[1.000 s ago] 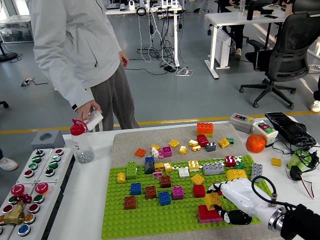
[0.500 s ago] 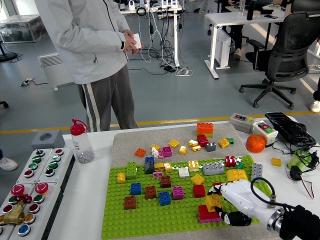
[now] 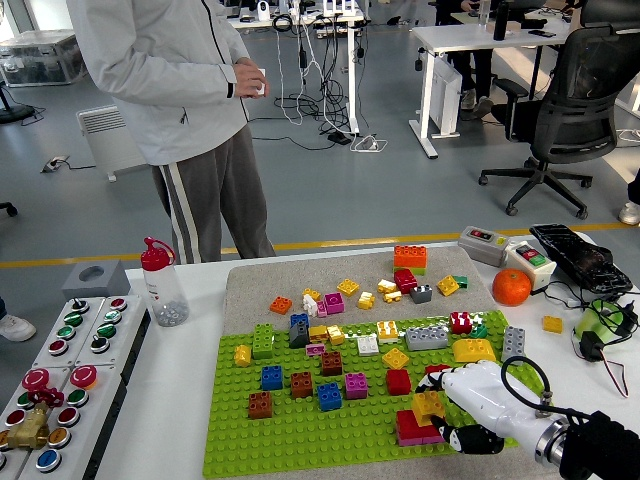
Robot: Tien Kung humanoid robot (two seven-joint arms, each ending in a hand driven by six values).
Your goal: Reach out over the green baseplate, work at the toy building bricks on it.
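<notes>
White tabletop under my camera, smooth and matte. Nearest me, my right hand, glossy white shell with black joints on a black arm, comes in from the lower right and lies on the green baseplate, which sits front and centre on the table, studded all over. The fingers are curled around a yellow brick that sits on top of a red block; thumb tucked low beside the red one. No left hand on my feed. Other square bricks, blue, brown, pink and lime, stand pressed onto the studs further left and back. Behind the plate a grey felt mat holds loose bricks, an orange one at the back. Left edge: a panel of round buttons, then a clear plastic bottle with a red cap. Right: an orange fruit. Beyond the table a person in a grey jacket stands, hands together at chest.
</notes>
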